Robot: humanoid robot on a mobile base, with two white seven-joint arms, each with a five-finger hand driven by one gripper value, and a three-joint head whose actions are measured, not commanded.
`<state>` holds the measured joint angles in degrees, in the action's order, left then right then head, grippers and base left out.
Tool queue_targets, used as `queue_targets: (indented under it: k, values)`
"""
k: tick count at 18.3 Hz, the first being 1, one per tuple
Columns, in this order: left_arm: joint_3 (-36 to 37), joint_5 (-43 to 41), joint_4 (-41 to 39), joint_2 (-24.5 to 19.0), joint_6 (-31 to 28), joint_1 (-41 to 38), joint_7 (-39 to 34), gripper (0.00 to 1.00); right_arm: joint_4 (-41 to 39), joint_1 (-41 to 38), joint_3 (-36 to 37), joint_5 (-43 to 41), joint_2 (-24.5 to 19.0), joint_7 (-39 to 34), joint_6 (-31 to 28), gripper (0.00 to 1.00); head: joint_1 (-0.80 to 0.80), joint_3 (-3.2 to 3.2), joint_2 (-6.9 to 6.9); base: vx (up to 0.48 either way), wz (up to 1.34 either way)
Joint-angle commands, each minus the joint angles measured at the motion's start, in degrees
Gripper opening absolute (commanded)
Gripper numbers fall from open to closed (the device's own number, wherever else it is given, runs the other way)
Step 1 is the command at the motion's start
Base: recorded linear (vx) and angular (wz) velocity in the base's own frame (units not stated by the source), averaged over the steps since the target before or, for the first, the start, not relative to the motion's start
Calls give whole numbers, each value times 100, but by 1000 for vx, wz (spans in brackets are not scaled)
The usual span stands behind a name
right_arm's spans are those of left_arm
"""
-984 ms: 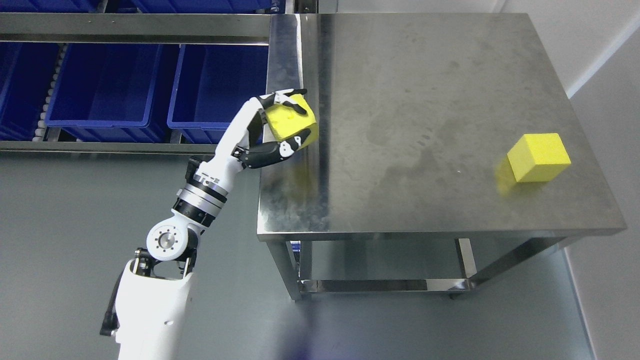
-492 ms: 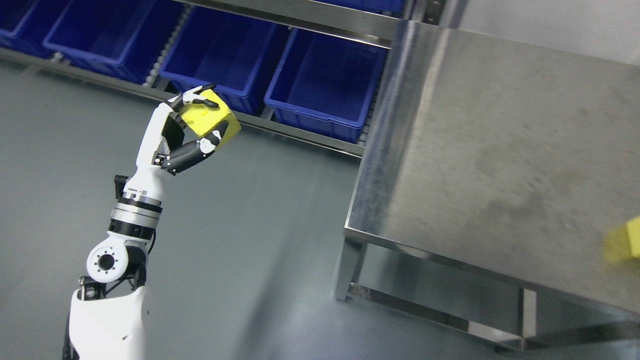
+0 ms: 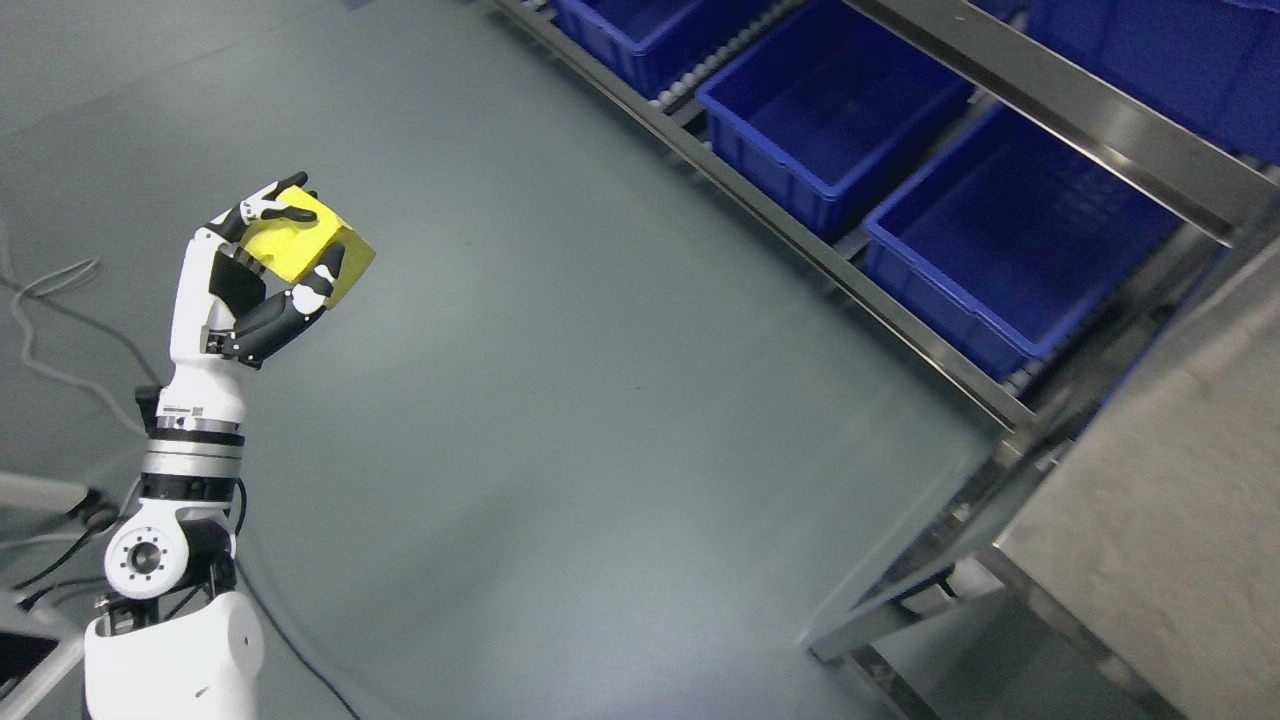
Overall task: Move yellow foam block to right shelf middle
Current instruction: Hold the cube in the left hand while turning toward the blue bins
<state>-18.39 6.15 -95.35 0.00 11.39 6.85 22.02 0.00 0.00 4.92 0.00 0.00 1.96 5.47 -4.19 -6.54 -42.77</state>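
1. Gripping the yellow foam block (image 3: 305, 245), the left hand (image 3: 250, 275) is standing raised at the left of the head view, its white arm rising from the lower left corner.
2. Dark fingers (image 3: 275, 212) are curling over the block's top edge while another finger is pressing against its lower right face, so the hand is clamped on the block from both sides.
3. The block is sitting tilted in the hand, one corner pointing to the right, and it is hanging in the air over the grey floor (image 3: 560, 400), touching nothing but the fingers.
4. The block is lying well apart from the metal shelf rack (image 3: 1050, 100) that is running diagonally across the upper right.
5. Two blue bins (image 3: 830, 110) are sitting side by side on the rack's roller rails, both showing open tops; a further blue bin is peeking in at the top edge beside them, and more blue is showing above the rack's upper rail at the far right corner.
6. A stainless steel table (image 3: 1180, 540) is filling the lower right corner, just beside the near end of the rack, with its legs showing below.
7. Cables (image 3: 50, 300) are trailing over the floor at the left edge, behind the arm.
8. The right hand is not showing anywhere in the view.
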Motion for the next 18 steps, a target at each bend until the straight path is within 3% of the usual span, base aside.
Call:
queue_targets:
  k: [1,8,18]
  values:
    - [-604,44,421,-100,30,71,-13,0,-100,-9,0,18,100,-2,-2,100,0,0,0,5,928]
    - [-622,44,421,-100,56,168,-13,0,-100,-9,0,18,100,-2,-2,100,0,0,0,25,765]
    - [-622,44,421,-100,56,185,-13,0,-100,-9,0,18,100,-2,-2,100,0,0,0,79,184]
